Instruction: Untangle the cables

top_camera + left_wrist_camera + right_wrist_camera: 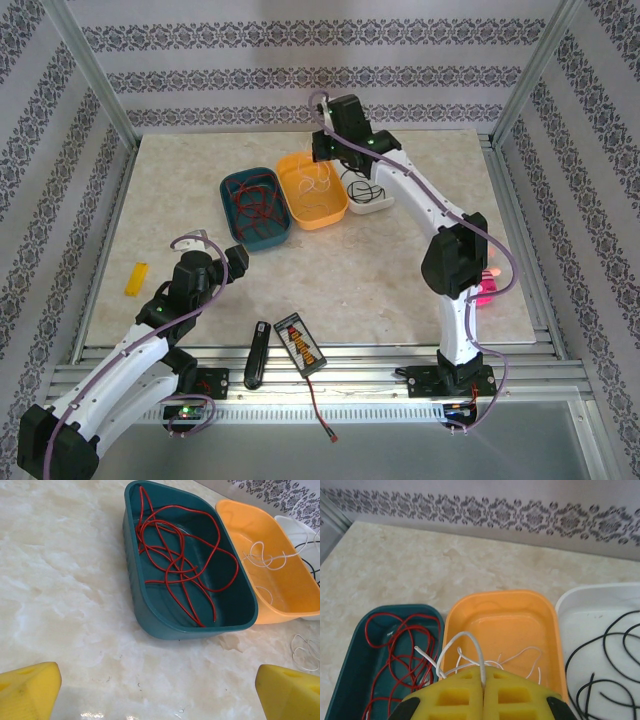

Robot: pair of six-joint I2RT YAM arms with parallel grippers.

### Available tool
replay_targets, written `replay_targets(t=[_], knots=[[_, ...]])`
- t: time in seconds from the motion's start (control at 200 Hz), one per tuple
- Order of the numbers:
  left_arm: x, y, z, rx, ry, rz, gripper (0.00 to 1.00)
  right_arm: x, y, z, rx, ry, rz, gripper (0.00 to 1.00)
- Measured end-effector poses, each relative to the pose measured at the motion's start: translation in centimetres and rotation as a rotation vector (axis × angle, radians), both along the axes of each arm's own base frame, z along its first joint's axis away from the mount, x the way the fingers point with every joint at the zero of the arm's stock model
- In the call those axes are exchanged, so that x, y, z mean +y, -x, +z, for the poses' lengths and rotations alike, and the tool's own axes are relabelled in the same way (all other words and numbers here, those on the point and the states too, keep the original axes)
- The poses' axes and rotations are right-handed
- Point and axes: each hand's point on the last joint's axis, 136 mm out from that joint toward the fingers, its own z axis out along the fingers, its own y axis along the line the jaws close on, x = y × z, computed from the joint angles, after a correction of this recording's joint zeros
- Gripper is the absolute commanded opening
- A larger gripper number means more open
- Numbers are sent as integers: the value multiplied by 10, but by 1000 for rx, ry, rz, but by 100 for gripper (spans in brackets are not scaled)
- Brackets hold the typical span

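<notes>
Three cables lie sorted in three trays. The red cable (186, 565) is looped inside the teal tray (150, 625). In the white tray (580, 610) rests the black cable (607, 660). The pale white cable (465, 642) hangs over the orange tray (520, 605), and my right gripper (483, 672) is shut on one of its loops, its yellow fingers pressed together just above that tray (312, 205). My left gripper (160, 695) stands open over bare table in front of the teal tray (240, 190), nothing between its yellow fingertips (27, 690).
A small pale wire loop (305, 652) lies on the table by the orange tray's near end. A yellow block (136, 279) sits near the left edge, and a black handle (257, 353) and a black orange-striped device (300, 343) sit near the front edge. Patterned walls close in the table.
</notes>
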Motion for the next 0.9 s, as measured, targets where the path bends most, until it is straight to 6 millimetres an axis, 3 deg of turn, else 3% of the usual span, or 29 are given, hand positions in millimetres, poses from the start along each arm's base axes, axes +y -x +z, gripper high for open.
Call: replay_targets(t=[0.235,0.54,0.799,0.899], knots=[[0,0,-1,4,-2,0,99,-8,17,-54,130,64,-21,0],[0,-1,-5,18,-7,-1,100,-16,18,-63,145,98,-54,1],[0,0,-4,16,-6,-1,100,-6,-8,-91,144,136,-52,8],[0,0,-4,14,-5,-1,100,1,-20,-104,145,146,-44,18]])
